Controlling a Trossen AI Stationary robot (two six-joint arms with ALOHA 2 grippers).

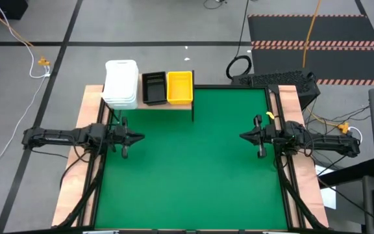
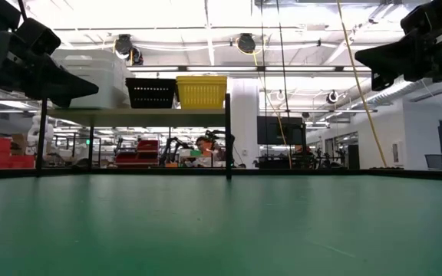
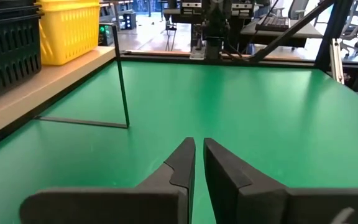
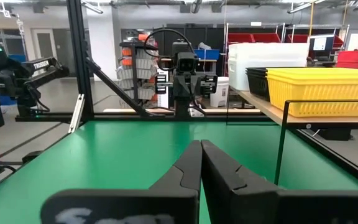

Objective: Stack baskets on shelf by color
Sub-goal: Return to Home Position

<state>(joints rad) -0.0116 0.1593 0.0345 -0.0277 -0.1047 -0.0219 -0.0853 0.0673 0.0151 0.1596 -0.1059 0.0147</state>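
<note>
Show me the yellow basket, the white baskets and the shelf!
yellow basket (image 1: 180, 87): high view, on its inside floor.
white baskets (image 1: 121, 81): high view, middle of the top one in the stack.
shelf (image 2: 140, 113): low view, front edge of the wooden board.

Shelf (image 1: 174, 106): 1. On it 3 basket stacks in a row, 1 per colour: 1 white stack (image 1: 121, 83) at the shelf's left end as seen from above, 1 black stack (image 1: 153, 88) mid-shelf, 1 yellow stack (image 1: 180, 87) at its right end. Nr of baskets inside each stack: can't tell; from above the white stack shows several rims, the others 1 outline each; in the low view each reads as 1 block. Surface (image 1: 193, 169): 1, green, w/ the shelf at its far edge. Arms: 2. Tools: 2, left tool (image 1: 138, 137) nearer the shelf, right tool (image 1: 243, 136) well apart from it. Each tool has 2 dark fingers (image 3: 180, 165), 4 in total.
</note>
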